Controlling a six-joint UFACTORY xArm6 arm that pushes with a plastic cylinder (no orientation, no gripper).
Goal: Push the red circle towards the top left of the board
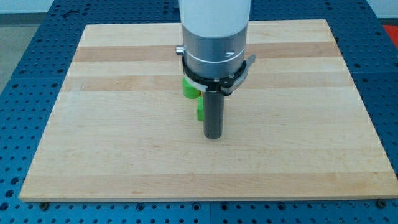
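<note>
My tip (213,135) rests near the middle of the wooden board (112,143). A green block (189,88) shows just to the left of the rod, partly hidden behind the arm; its shape cannot be made out. A second green piece (200,110) shows lower down, right against the rod's left side and just above the tip. No red circle is visible anywhere; the arm's wide body (214,37) hides the top middle of the board.
The board lies on a blue perforated table (25,93) that surrounds it on all sides. The arm's grey collar and black clamp (214,74) hang over the board's centre.
</note>
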